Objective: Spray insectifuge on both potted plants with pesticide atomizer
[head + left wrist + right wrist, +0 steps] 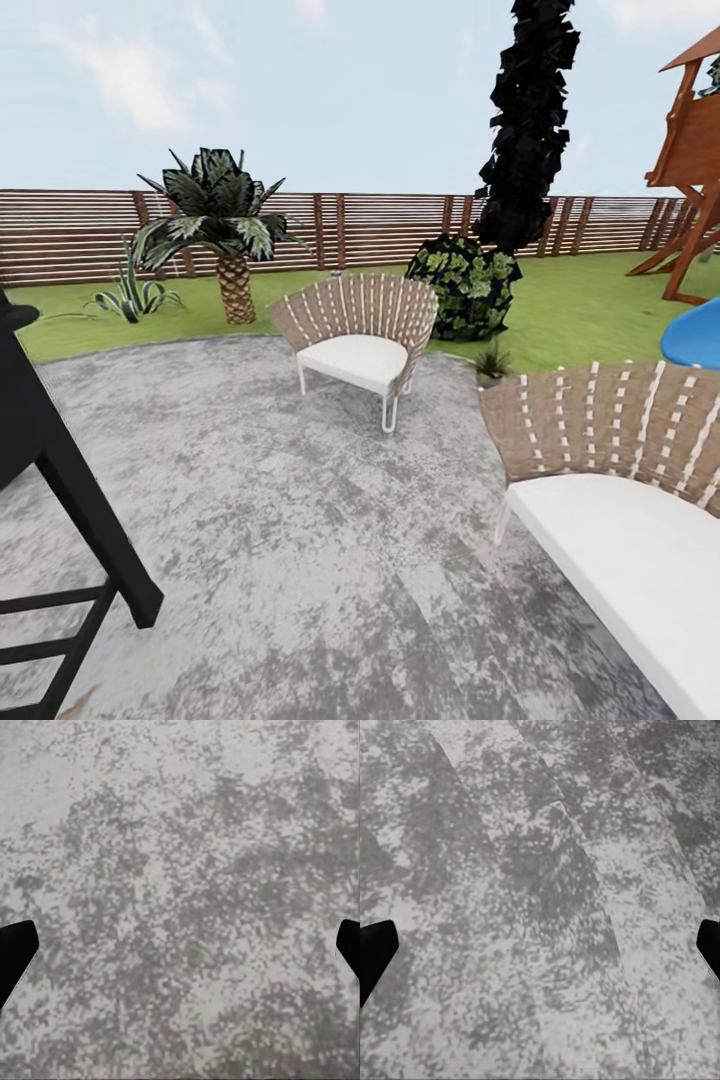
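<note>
While both hands, left hand (180, 945) and right hand (540, 945), hang open over the patio (280, 520), I steer toward the potted plant (133, 292).

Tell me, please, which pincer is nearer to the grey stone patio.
Left or right cannot be told from these views. The left pincer and the right pincer each hang over the patio, fingers apart, touching nothing.

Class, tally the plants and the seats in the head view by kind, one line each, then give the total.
Woven chairs with white cushions: 2, chair, nearer chair
Palm: 1
Round dark bush: 1
Tall dark tree: 1
Low spiky plants: 2
Total: 7
</note>
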### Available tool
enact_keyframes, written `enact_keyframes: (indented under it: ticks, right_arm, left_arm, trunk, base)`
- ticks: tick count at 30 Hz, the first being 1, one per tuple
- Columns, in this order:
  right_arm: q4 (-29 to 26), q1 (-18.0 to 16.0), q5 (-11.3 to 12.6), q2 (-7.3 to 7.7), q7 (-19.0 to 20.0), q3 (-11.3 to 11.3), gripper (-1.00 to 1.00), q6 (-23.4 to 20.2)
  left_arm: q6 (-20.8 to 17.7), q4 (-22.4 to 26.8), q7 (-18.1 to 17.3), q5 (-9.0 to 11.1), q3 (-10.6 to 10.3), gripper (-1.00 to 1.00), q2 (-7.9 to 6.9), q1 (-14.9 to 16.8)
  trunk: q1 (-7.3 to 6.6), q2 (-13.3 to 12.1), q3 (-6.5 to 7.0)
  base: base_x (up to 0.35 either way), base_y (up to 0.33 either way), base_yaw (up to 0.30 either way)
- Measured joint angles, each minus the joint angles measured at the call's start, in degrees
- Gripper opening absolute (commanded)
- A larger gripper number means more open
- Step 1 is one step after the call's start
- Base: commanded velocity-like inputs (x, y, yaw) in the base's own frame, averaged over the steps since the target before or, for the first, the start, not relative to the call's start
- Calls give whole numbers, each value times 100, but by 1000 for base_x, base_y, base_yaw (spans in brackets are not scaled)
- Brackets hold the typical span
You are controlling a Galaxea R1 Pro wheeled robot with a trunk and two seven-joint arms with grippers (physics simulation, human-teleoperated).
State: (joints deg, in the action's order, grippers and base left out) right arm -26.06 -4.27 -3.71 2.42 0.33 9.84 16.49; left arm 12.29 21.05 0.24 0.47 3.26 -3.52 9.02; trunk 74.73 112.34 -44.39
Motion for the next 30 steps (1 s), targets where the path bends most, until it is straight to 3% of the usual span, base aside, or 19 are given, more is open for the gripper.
enact_keyframes:
  ticks: [9,19,30]
  right_arm:
    - [0,0,-3,-1,0,-2,100,1]
    - [0,-1,-3,-2,-2,-2,100,3]
    - [2,0,-3,-2,-2,2,100,-5]
  left_arm:
    - [0,1,0,-3,0,100,0,-1]
    - [0,2,0,-5,0,100,0,-1]
    - [0,-1,0,-3,-1,100,2,0]
  trunk:
    - [0,0,0]
    - [0,0,0]
    - [0,0,0]
  base:
    - [339,-1,32]
    - [339,-43,232]
    - [339,-86,21]
